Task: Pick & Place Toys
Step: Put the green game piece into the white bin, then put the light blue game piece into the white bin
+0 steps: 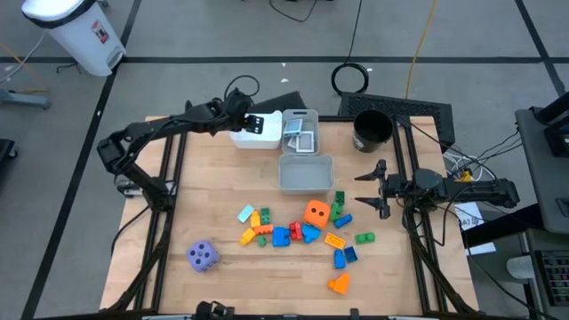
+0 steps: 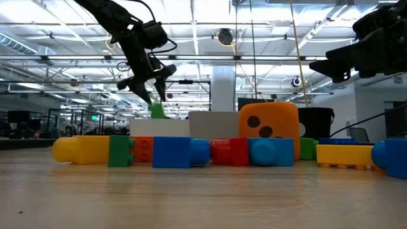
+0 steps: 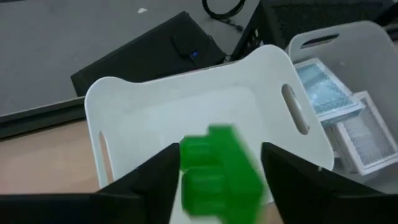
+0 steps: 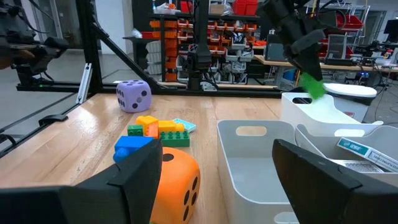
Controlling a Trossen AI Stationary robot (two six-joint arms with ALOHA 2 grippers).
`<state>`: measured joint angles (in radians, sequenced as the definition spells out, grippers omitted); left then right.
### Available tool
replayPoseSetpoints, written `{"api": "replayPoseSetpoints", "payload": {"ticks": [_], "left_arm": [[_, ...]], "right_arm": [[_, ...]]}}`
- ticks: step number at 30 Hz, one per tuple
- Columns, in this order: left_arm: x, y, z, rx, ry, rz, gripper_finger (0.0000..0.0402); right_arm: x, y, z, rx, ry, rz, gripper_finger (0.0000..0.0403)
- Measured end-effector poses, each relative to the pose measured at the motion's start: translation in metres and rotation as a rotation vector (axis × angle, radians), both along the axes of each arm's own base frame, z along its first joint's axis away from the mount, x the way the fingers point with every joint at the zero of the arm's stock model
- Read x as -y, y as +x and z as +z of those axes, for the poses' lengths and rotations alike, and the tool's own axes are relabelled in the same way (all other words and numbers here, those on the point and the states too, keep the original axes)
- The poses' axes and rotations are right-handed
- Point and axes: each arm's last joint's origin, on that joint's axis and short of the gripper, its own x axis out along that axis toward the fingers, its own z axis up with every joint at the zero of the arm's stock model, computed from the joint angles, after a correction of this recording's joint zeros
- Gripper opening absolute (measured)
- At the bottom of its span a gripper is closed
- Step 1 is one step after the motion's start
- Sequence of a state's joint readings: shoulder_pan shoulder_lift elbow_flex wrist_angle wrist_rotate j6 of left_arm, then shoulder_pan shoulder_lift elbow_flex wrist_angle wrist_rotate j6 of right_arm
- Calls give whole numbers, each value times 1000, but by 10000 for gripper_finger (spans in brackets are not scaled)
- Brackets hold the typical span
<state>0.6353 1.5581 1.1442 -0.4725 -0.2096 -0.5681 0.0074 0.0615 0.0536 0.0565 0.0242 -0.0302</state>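
A: Over the white bin (image 1: 260, 130), the left gripper (image 3: 217, 180) hangs with a green block (image 3: 219, 169) between its jaws. The jaws look slightly parted around the block, and whether they grip it or have just let go cannot be told.

B: And the block is above the bin's open mouth?

A: Yes, in the wrist view the bin's white floor fills the space behind it (the low view shows the block (image 2: 156, 111) just under the fingertips, above the bin's rim).

B: So the step is the drop. To do it well?

A: Probably spread the jaws fully while centred over the white bin, not near its wall, so the block falls inside rather than bouncing off the rim. Then lift straight up.

B: The other arm?

A: The right gripper (image 1: 377, 188) waits well to the right of the white bin, at the counter's (image 1: 213, 209) edge, jaws spread and empty. The remaining toys lie in front of the bin: the orange die (image 1: 316, 213) among scattered blocks, the purple die (image 1: 203, 256) farther off.
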Motion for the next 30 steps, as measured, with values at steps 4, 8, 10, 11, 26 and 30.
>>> {"api": "replayPoseSetpoints", "payload": {"ticks": [4, 8, 10, 11, 26, 30], "left_arm": [[1, 0, 0, -45, 26, -64, 287], [1, 2, 1, -44, 23, -123, 319], [2, 4, 5, 3, -8, -141, 329], [2, 6, 9, 35, -23, -156, 333], [119, 41, 33, -1, -73, -671, 320], [156, 40, 21, -130, -170, -743, 313]], "right_arm": [[0, 0, 0, 0, 0, 0, 276], [0, 0, 0, 0, 0, 0, 278], [0, 0, 0, 0, 0, 0, 279], [0, 0, 0, 0, 0, 0, 279], [0, 0, 0, 0, 0, 0, 278], [0, 0, 0, 0, 0, 0, 276]]}}
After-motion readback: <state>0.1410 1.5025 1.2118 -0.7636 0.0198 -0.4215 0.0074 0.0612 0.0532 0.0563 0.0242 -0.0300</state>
